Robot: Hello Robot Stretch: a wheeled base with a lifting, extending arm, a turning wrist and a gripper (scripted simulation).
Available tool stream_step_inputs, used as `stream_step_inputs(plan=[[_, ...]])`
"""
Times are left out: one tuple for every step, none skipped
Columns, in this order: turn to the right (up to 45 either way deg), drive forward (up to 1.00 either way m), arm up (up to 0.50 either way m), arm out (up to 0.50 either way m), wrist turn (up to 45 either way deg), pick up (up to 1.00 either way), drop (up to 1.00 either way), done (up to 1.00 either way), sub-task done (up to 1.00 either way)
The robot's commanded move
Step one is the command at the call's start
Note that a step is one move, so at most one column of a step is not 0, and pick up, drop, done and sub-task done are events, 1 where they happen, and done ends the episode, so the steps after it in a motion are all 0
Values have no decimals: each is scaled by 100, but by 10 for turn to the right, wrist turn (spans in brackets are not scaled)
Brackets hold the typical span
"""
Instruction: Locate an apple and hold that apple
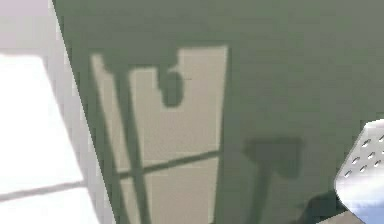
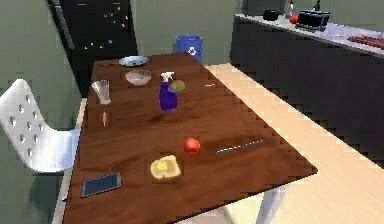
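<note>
Right, the big brown wooden surface is spread out in front of you in the arm side view, and the blue spray bottle standing upright on it is your landmark. There's a white chair well off to the side of the spray bottle, at the surface's edge. Down the picture from the spray bottle, well apart from it, lies a slice of bread, and between the two, closer to the bread, sits the apple: a small red round thing resting alone on bare wood. Mind you, there's also a yellow-green round thing just beside the spray bottle, apparently touching it, and too small to name for sure, so check both. I'd go with the red one. Expect it to be light, firm and rigid, with a smooth skin that may slip, and being round it will likely roll if you nudge it off-centre. Take it across its widest part, level with its middle, coming in squarely so it doesn't skate away. How the gripper is set right now, I cannot tell.
</note>
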Motion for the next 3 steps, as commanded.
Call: stream_step_inputs(plan=[[0,0,50,0,0,0,0,0,0],[0,0,38,0,0,0,0,0,0],[0,0,0,34,0,0,0,0,0]])
